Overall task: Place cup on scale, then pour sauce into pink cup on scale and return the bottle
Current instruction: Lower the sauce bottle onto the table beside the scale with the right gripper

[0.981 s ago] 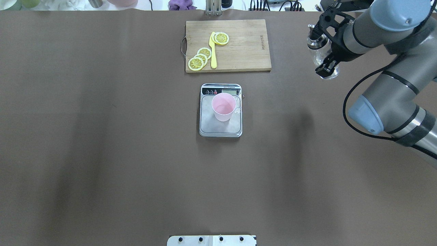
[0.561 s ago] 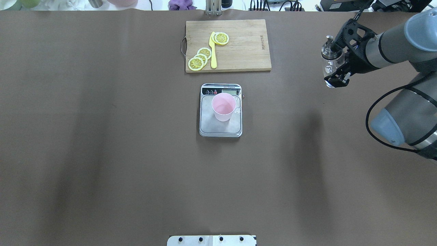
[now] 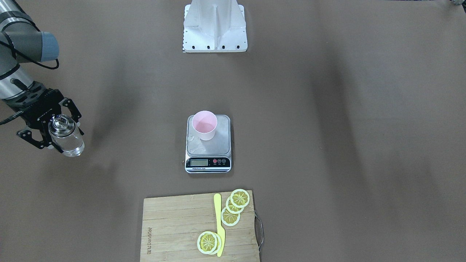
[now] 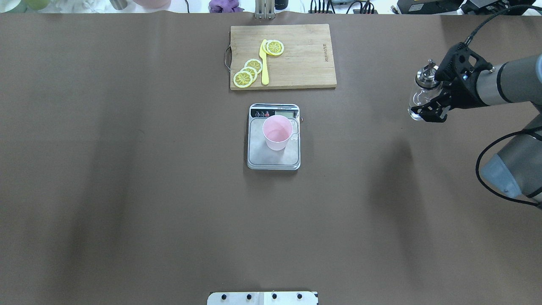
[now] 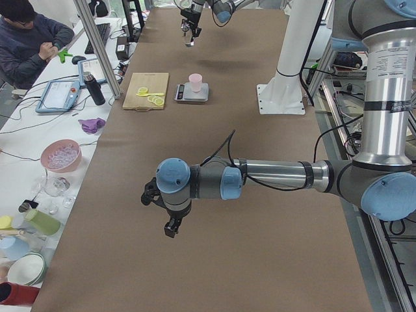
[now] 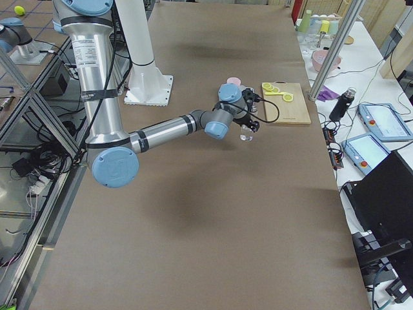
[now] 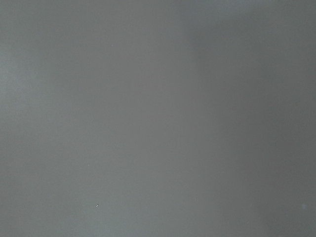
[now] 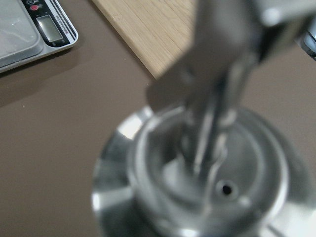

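The pale pink cup [image 4: 277, 132] [image 3: 204, 124] stands upright on the steel scale [image 4: 271, 160] [image 3: 220, 143] at the table's middle. A small clear puddle lies on the platform beside it. Far off at the table's right side, my right gripper [image 4: 427, 96] [image 3: 62, 140] is shut on the glass bottle [image 4: 418, 101] [image 3: 70, 142], held roughly upright above the table. Clear sauce [image 3: 74, 148] shows in its lower part. The right wrist view is filled by the bottle's metal pourer cap [image 8: 197, 182]. My left gripper [image 5: 170, 227] shows only in the exterior left view, over bare table; I cannot tell its state.
A wooden cutting board [image 4: 302, 63] [image 3: 174, 225] with lemon slices [image 4: 247, 73] and a yellow knife [image 4: 264, 63] lies beyond the scale. The robot's base plate [image 3: 214, 40] is at the near edge. A person [image 5: 29, 42] sits at a cluttered side bench.
My right arm has carried the bottle further right and back toward the robot, away from the board's end. Cup and scale have not moved.
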`<state>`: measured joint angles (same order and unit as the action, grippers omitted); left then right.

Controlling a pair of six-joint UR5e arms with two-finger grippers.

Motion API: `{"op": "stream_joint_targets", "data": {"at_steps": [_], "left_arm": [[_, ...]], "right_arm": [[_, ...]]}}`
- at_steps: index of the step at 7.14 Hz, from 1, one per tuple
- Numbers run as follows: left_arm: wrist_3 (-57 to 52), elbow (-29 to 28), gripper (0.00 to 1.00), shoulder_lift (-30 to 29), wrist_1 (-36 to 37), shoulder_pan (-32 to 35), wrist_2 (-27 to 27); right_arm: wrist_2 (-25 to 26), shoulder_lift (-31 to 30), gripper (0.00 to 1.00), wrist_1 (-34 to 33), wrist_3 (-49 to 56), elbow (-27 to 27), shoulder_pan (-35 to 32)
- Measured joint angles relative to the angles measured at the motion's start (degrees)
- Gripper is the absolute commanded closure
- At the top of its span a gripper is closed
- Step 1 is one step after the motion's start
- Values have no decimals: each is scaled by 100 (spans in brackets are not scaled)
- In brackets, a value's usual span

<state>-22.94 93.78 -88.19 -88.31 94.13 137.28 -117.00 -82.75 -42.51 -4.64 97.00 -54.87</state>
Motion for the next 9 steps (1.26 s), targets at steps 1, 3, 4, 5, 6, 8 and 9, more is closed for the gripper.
{"op": "stream_joint_targets", "data": {"at_steps": [1, 3, 4, 5, 6, 8, 9], "left_arm": [[0, 0, 1, -3, 4, 0, 0], [0, 0, 1, -2, 6, 0, 0], [0, 0, 1, -3, 5, 0, 0], [0, 0, 1, -4, 3, 0, 0], [0, 0, 1, -5, 3, 0, 0], [0, 0, 1, -5, -1, 3, 0], [0, 0, 1, -5, 0, 3, 0]], "right_arm": [[-5, -45, 100, 913, -277, -465, 18], [-67, -56, 100, 1880, -860, -923, 70], [-106, -69, 100, 2217, -1172, -1019, 129], [-117, -75, 100, 2623, -1412, -1166, 194], [-114, -75, 100, 3063, -1572, -1375, 241], [-76, -75, 100, 3578, -1702, -1667, 332], [-48, -75, 100, 3641, -1722, -1712, 368]]}}
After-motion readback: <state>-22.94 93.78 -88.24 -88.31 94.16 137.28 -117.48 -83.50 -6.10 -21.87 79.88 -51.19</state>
